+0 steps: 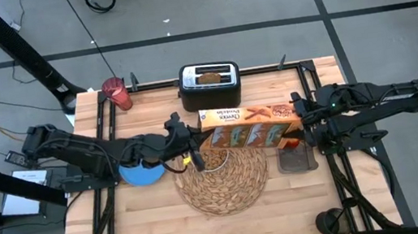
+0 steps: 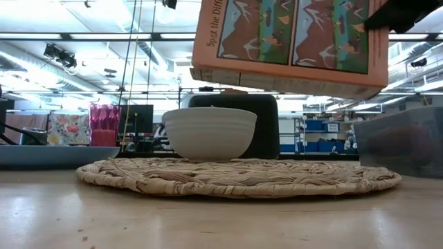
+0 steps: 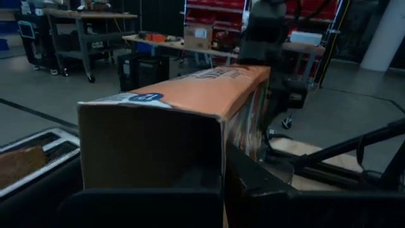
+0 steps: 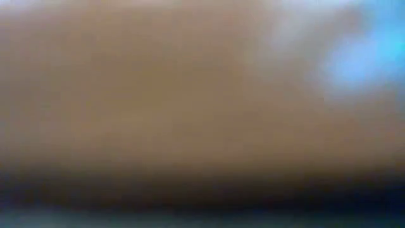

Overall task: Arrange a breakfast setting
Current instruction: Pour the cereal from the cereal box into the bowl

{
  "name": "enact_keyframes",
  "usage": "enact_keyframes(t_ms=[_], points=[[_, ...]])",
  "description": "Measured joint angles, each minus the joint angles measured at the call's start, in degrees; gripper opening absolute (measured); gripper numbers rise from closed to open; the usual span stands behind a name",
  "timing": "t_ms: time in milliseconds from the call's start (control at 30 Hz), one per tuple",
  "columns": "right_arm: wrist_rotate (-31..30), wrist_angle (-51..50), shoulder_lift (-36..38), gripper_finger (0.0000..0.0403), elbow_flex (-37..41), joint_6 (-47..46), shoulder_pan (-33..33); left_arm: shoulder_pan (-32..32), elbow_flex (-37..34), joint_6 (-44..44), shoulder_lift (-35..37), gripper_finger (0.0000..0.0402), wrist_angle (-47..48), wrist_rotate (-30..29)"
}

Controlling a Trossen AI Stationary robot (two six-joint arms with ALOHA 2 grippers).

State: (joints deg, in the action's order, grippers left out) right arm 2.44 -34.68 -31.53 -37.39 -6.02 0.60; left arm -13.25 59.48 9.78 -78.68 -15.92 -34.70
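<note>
An orange cardboard cereal box [image 1: 249, 125] is held in the air, lying lengthwise across the middle of the wooden table [image 1: 158, 222], above the far edge of the large round woven straw placemat [image 1: 222, 182]; the left gripper [image 1: 192, 138] clamps one end of it and the right gripper [image 1: 301, 117] is opening at the other, so only the left claw is closed on the box; in the left wrist view the box's opened end [image 3: 152, 149] sits right between that arm's dark fingers [image 3: 266, 187], and the right wrist view is filled by a blurred brown surface pressed up against the lens; in the low view the box [image 2: 291, 43] hangs tilted, clear of the white bowl [image 2: 209, 133] beneath it; that bowl stands upright on the placemat [image 2: 239, 176], toward its far left part, and from above it shows brown cereal inside [image 1: 213, 158]; the small blue plate [image 1: 140, 174] lies on the table just left of the placemat, partly under the left arm; the translucent pink-red cup [image 1: 116, 94] stands at the far left of the table, well apart from the mat; a black toaster [image 1: 209, 85] sits at the far edge with a toast slice [image 1: 209, 76] in its slot; a dark translucent container [image 1: 296, 159] rests just right of the placemat, below the right gripper.
</note>
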Motion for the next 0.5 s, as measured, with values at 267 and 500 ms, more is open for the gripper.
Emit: enact_keyframes(t_ms=[267,500], points=[[0.2,-0.07,0.09,0.0321,0.0,0.02,0.0,0.61,0.02,-1.04,2.1,0.0001,2.57,1.43],[0.44,0.08,0.13,0.0321,0.0,-0.2,0.0,0.89,0.0,-2.09,2.76,0.0001,3.32,1.46]])
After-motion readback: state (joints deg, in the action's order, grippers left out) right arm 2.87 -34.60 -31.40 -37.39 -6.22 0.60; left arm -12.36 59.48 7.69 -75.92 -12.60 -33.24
